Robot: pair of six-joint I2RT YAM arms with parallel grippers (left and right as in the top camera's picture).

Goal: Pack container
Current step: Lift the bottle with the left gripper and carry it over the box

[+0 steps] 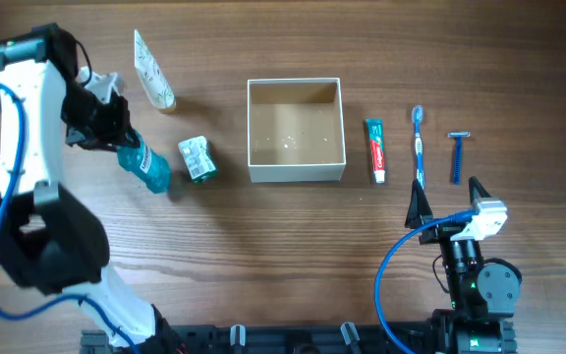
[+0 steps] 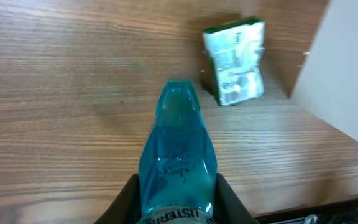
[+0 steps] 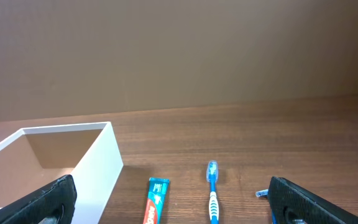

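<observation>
we start at the left gripper (image 2: 176, 208): its two dark fingers (image 2: 126, 202) are closed narrow on one blue mouthwash bottle (image 2: 176, 149), pinching it by the narrower neck end, so the bottle points away from the wrist over the wood table (image 1: 293, 246). in the overhead view the bottle (image 1: 148, 167) lies slanted, its free end toward the container.

the right gripper (image 1: 448, 205) stands wide, holding nothing; its fingers (image 3: 36, 202) frame the lower corners of its own wrist view, above bare table.

counting outward, we see one of each thing. one green-and-white packet (image 1: 198, 158) lies just beside the bottle's free end. one white tube with a leaf print (image 1: 153, 71) lies farther back on the left. on the right side, in a row, lie one toothpaste tube (image 1: 375, 150), one blue toothbrush (image 1: 419, 147) and one blue razor (image 1: 457, 155), side by side and apart from each other.

one container (image 1: 296, 173) sits near the middle of the table, between the packet and the toothpaste tube, touching neither. it is square and open-topped, with thin white walls and a tan cardboard floor marked by a few pale specks. from the right wrist its white wall (image 3: 95, 168) rises just beside the toothpaste tube; from the left wrist only a white corner (image 2: 340, 68) shows, past the packet.
</observation>
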